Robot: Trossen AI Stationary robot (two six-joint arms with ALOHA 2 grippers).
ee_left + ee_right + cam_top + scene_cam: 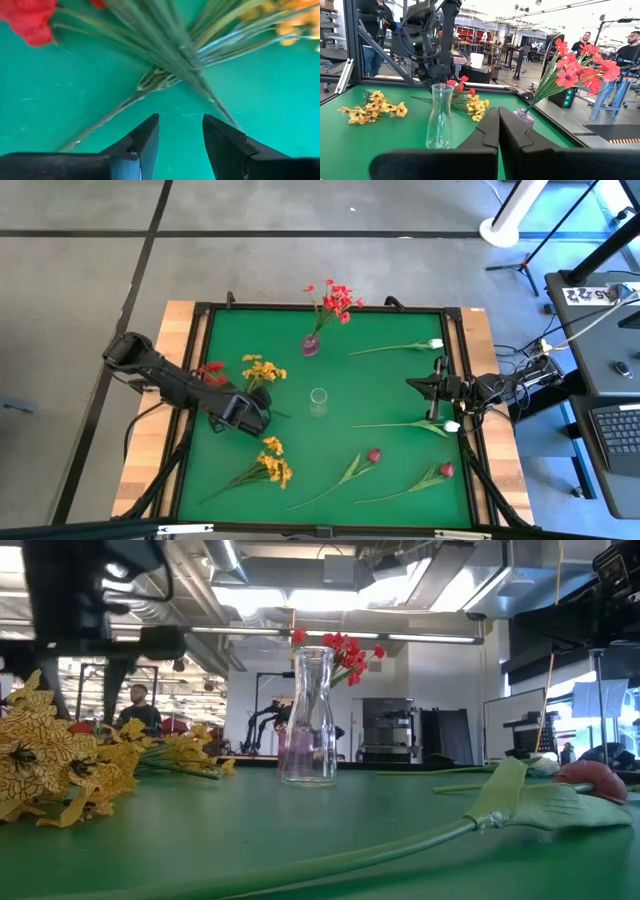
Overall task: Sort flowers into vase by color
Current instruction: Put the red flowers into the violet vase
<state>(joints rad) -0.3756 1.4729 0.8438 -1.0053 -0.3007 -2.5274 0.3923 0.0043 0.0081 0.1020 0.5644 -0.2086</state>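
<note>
Reference landmark: the clear vase [318, 402] at the middle of the tabletop [400, 375].

Task status: I judge the sort barely started. One red bunch [337, 300] stands in the pink vase [311, 345], just behind the clear vase. The clear vase is empty. All other flowers lie flat on the green mat.

Remaining items, left to right:
- A second red bunch [211, 370], well left of the clear vase, its stems crossing those of a yellow bunch [262, 369] that lies nearer the vase.
- My left claw [250, 415], left of the clear vase and low over those crossed stems [167, 75]. Its fingers are parted and grip nothing.
- Another yellow bunch [272, 465], in front and to the left of the clear vase.
- Two dark-red buds [374, 455] [447, 470], in front and to the right.
- Two white buds [435, 343] [452, 425], right of the clear vase, one toward the back and one toward the front.
- My right claw [498, 127], waiting at the right edge with its fingers closed on nothing.

Clearance: A raised black frame [468, 380] borders the mat. Open mat surrounds the clear vase on all sides. My judgement: the tangled stems at my left claw are the tight spot, because lifting one bunch may drag the other.
</note>
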